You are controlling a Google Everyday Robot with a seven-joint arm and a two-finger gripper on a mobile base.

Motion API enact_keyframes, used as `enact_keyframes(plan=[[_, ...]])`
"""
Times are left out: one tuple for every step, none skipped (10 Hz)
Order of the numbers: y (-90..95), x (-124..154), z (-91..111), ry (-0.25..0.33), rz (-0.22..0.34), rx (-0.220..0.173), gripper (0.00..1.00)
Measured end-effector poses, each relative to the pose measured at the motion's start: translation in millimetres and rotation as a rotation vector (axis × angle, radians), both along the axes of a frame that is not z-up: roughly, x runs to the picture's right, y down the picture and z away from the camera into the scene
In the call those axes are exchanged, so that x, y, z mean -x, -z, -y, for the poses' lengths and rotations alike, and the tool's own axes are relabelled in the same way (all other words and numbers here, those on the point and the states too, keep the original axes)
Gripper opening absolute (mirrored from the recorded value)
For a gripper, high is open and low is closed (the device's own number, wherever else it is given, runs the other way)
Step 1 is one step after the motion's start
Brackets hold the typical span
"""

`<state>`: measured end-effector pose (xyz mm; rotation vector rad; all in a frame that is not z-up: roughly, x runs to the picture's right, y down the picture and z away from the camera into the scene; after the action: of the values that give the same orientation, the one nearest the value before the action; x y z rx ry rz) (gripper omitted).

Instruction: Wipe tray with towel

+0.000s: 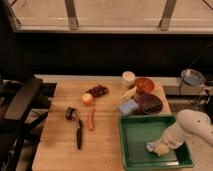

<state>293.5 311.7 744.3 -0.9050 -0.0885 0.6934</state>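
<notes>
Wiping underway: gripper (161, 149) clamped on towel (152, 146), pressed low in tray (131, 145); next likely a sweep across the uncovered left floor.

Gripper (161, 148) shut on towel (151, 147); tray (131, 145) left half free

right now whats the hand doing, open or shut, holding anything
Hand: shut on the small grey-blue cloth towel, pressed down inside the large green plastic tray, toward its front right.
</notes>
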Motion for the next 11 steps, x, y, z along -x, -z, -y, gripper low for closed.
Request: enact_keyframes(plan=[[-5.3,-9,9,-0.002,-0.017,-0.004,0.0],[-13.3,-15,23,0.003,-0.027,-0.013,0.0],[-19.1,-16,33,0.013,-0.029,-0.021,0.0],[-23.6,-13,42,0.023,-0.027,-0.03,0.0],[-27.2,-3,48,0.035,-0.015,-0.035,0.0],[-29.3,9,51,0.048,-0.001,-0.036,0.0],[-31.7,25,53,0.058,0.019,-0.045,0.0],[-30.0,46,49,0.076,0.049,-0.041,0.0],[-27.0,62,44,0.088,0.073,-0.041,0.0],[-17.1,76,29,0.101,0.094,-0.03,0.0],[-9.4,80,18,0.103,0.1,-0.025,0.0]])
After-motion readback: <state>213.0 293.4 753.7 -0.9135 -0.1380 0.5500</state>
